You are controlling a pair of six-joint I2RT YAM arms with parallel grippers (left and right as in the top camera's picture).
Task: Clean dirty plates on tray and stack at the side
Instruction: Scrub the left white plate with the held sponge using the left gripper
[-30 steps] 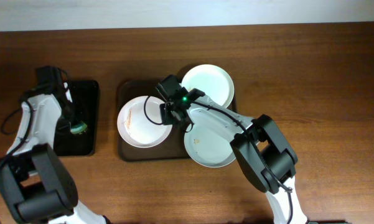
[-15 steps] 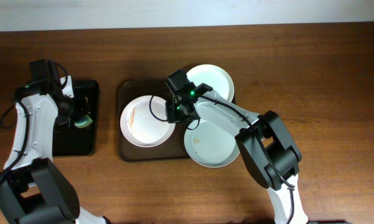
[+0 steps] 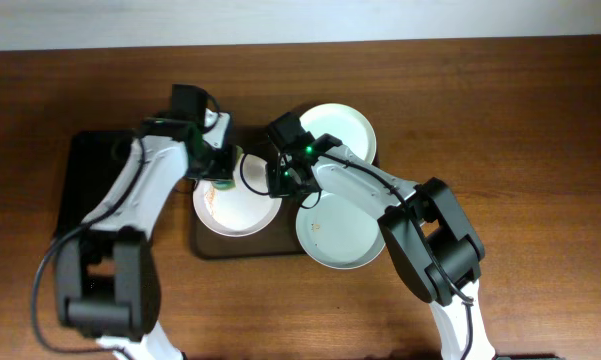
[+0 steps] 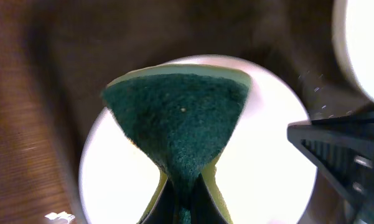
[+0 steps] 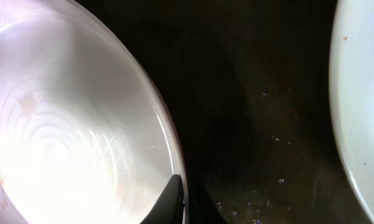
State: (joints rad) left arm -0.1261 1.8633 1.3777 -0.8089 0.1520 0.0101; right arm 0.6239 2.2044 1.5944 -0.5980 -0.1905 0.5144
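Note:
Three plates lie on the brown-grey tray. The left white plate has a brown smear along its left side. My right gripper is shut on its right rim; the right wrist view shows the fingers pinching the rim of this plate. My left gripper is shut on a green sponge and holds it just over the plate's upper left part. In the left wrist view the jaws grip the sponge above the plate. A white plate lies at the back right, a pale blue-green one at the front right.
A smaller black tray lies at the left of the table. The front right plate overhangs the tray's rim and carries small brown specks. Bare wooden table lies to the right of the tray.
My left arm has swung right from the black tray, carrying the sponge over the left white plate. My right gripper has stayed on the plate's rim.

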